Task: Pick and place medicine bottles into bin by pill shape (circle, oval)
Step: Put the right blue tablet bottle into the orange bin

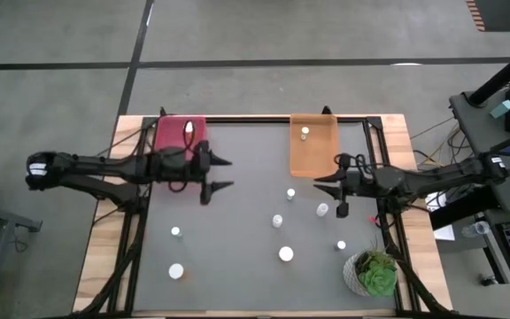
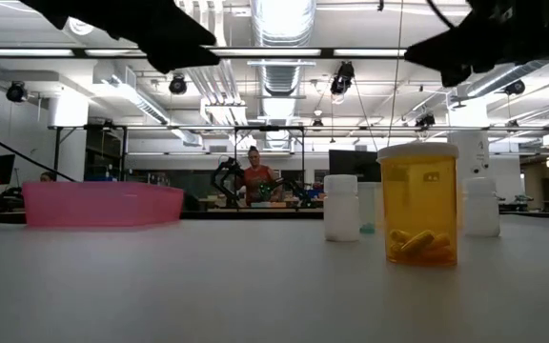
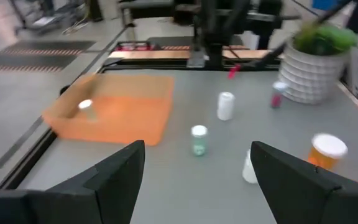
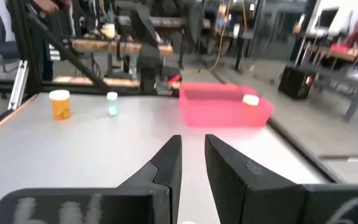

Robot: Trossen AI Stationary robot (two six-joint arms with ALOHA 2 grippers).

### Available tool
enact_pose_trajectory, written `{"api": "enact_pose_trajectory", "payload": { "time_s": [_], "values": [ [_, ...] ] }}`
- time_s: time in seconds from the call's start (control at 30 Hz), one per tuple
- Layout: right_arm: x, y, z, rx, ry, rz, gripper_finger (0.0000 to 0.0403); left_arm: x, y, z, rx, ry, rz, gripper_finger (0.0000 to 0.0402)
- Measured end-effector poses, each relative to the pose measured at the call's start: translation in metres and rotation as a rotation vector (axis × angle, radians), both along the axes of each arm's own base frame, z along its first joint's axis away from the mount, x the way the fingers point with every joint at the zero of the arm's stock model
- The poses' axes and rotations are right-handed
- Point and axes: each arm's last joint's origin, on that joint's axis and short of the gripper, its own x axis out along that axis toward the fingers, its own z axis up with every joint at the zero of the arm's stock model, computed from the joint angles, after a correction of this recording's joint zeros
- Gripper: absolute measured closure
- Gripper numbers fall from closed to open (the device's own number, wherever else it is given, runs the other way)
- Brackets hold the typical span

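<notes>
While the grey table (image 1: 237, 221) carries a pink plastic tray (image 1: 181, 135) and an orange plastic tray (image 1: 313, 146) — one bottle in each — the left gripper (image 1: 220, 174) hovers wide open and empty, the right gripper (image 1: 321, 182) nearly closed and empty; small white-capped medicine bottles (image 1: 286, 254) stand scattered between.

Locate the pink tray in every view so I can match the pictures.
High view: pink tray at the table's top edge, left of centre.
Low view: pink tray at the left, on the tabletop.
Left wrist view: not in it.
Right wrist view: pink tray beyond the right gripper.
Shared landmark: the white bottle inside it, also in the right wrist view.
</notes>
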Motion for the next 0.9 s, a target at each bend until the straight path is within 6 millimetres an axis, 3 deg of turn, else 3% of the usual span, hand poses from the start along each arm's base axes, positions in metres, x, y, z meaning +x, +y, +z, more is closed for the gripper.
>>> {"api": "enact_pose_trajectory", "payload": {
  "time_s": [0.47,0.73,0.9],
  "values": [
    [0.053,0.014,0.02,0.058,0.178,0.025,0.0339,-0.002,-0.008,-0.005,0.247,0.022,-0.094,0.0125],
    [0.083,0.031,0.039,0.134,0.354,0.033,0.0339,-0.003,-0.007,-0.011,0.278,0.041,-0.098,0.0125],
    [0.098,0.035,0.047,0.273,0.485,-0.038,0.0339,-0.004,-0.007,-0.016,0.242,0.051,-0.09,0.0125]
  ]
}}
